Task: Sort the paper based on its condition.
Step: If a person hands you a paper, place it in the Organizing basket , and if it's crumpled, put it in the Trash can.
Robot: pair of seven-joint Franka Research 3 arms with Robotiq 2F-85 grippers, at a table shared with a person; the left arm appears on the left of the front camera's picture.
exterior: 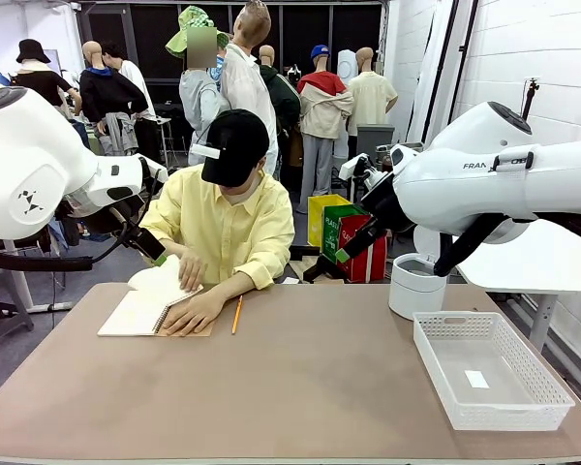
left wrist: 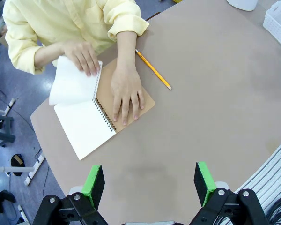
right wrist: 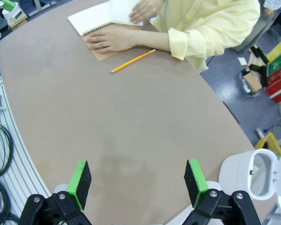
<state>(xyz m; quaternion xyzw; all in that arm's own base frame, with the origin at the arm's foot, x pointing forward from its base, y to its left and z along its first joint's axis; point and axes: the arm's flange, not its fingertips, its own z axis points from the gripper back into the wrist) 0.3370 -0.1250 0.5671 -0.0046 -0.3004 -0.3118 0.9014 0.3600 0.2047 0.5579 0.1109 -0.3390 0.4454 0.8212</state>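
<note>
Left tool (left wrist: 149, 182) wide open, empty, above brown bench (left wrist: 215, 93); right tool (right wrist: 137, 182) likewise; thin white paper sheet (left wrist: 72, 86) lifted by person's hand (left wrist: 84, 56) at brown-covered spiral notebook (left wrist: 84, 129), possibly still bound.

Paper (left wrist: 72, 89) white; ntbk cover (left wrist: 106, 75) brown; pencil (left wrist: 153, 70) yellow-orange; sleeve (left wrist: 126, 18) pale yellow; basket (exterior: 508, 415) white, lattice.
</note>
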